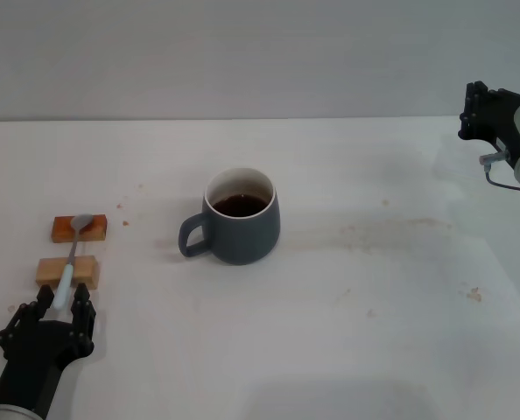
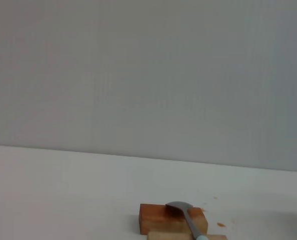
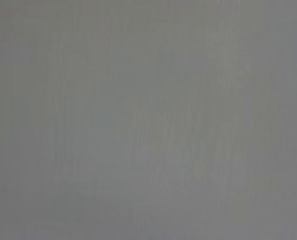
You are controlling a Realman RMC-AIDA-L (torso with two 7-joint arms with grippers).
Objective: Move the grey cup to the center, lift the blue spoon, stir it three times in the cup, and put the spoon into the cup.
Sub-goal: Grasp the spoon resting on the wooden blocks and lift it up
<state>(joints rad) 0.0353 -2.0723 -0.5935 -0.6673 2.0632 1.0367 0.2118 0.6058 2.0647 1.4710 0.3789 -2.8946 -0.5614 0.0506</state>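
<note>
The grey cup (image 1: 242,223) stands near the middle of the table with its handle towards my left and dark liquid inside. The blue spoon (image 1: 70,262) lies across two wooden blocks at the left, its metal bowl on the far block. My left gripper (image 1: 61,302) is open at the table's front left, one finger on each side of the end of the spoon's pale handle, not closed on it. The left wrist view shows the spoon's bowl (image 2: 178,206) on the far block. My right gripper (image 1: 475,109) is raised at the far right, away from the cup.
The reddish-brown far block (image 1: 79,227) and the pale near block (image 1: 67,271) carry the spoon; the reddish-brown one also shows in the left wrist view (image 2: 156,218). Small brown stains (image 1: 391,229) mark the white table to the right of the cup. A grey wall stands behind.
</note>
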